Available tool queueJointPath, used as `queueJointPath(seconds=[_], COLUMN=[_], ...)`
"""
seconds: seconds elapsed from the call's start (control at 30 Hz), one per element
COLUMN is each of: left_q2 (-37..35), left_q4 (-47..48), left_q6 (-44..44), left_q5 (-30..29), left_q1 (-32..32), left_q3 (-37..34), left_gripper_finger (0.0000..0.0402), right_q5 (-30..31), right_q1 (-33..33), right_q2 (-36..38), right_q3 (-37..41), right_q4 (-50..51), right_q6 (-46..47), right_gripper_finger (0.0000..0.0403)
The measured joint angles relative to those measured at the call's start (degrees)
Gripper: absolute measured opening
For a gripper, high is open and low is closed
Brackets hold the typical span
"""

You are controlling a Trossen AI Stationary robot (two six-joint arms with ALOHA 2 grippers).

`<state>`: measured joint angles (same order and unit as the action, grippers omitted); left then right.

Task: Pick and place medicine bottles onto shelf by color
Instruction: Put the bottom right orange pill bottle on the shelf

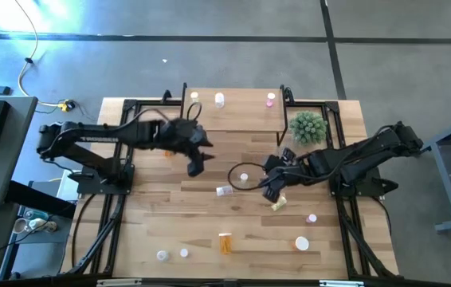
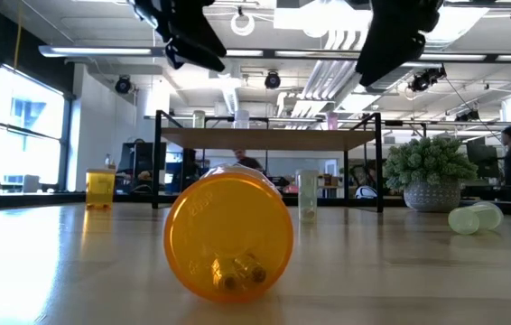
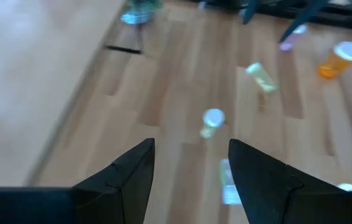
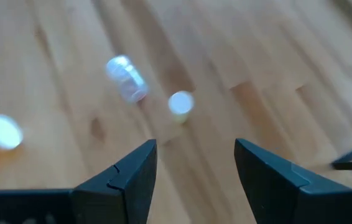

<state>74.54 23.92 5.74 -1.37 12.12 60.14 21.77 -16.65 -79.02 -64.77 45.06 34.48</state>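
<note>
The shelf stands at the table's far edge with three medicine bottles on its top: a pale one, a white one and a pink one. My left gripper hangs open above the table just near of the shelf's left end. My right gripper hangs open at mid-table. Between them a clear bottle lies on its side and a white-capped one stands upright. Both show ahead of the left fingers and ahead of the right fingers. Neither gripper holds anything.
A green spiky plant stands by the shelf's right end. More bottles are scattered toward the near edge: yellow-green, pink, orange lying down, and white-capped ones. The black arm frames flank the table.
</note>
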Motion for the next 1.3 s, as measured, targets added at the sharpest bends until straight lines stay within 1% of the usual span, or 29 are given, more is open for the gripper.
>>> queueJointPath(seconds=[0.1,0.2,0.4,0.53,0.63,0.8,0.87,1.0,1.13,1.3], left_q2=[-1.5,-2.2,-2.2,-2.2,-2.2,-2.2,-2.2,-2.2,-2.2,-2.2], left_q4=[-6.0,-10.4,-15.9,-16.4,-16.5,-16.5,-16.5,-16.5,-17.8,-19.2], left_q6=[1.9,3.3,5.9,6.2,6.3,6.3,6.7,7.6,7.7,7.7], left_q5=[-0.9,-1.5,-1.6,-3.9,-6.0,-8.1,-8.9,-10.3,-10.4,-10.8], left_q1=[-2.3,-4.4,-9.2,-12.9,-15.2,-17.3,-17.6,-17.9,-17.9,-17.9], left_q3=[-5.2,-8.6,-11.6,-11.7,-11.7,-11.7,-11.7,-11.7,-11.7,-11.7], left_gripper_finger=[0.0195,0.0195,0.0195,0.0195,0.0195,0.0195,0.0195,0.0195,0.0195,0.0195], right_q5=[-2.5,-4.3,-4.4,-4.8,-6.3,-9.0,-11.2,-11.0,-10.6,-8.0], right_q1=[-1.6,-3.9,-8.6,-11.4,-12.7,-15.6,-17.0,-20.9,-24.9,-29.9], right_q2=[0.0,0.0,0.0,0.0,0.0,0.0,0.0,-0.1,-0.1,-0.6], right_q3=[0.0,0.0,0.0,0.0,0.0,0.0,0.0,0.0,0.0,0.0], right_q4=[0.6,2.2,4.0,4.0,4.0,4.4,5.8,9.5,11.6,12.0], right_q6=[0.3,3.2,11.9,14.6,17.9,23.3,27.2,35.1,44.2,56.2], right_gripper_finger=[0.0206,0.0206,0.0206,0.021,0.0225,0.027,0.0288,0.0312,0.0316,0.0317])
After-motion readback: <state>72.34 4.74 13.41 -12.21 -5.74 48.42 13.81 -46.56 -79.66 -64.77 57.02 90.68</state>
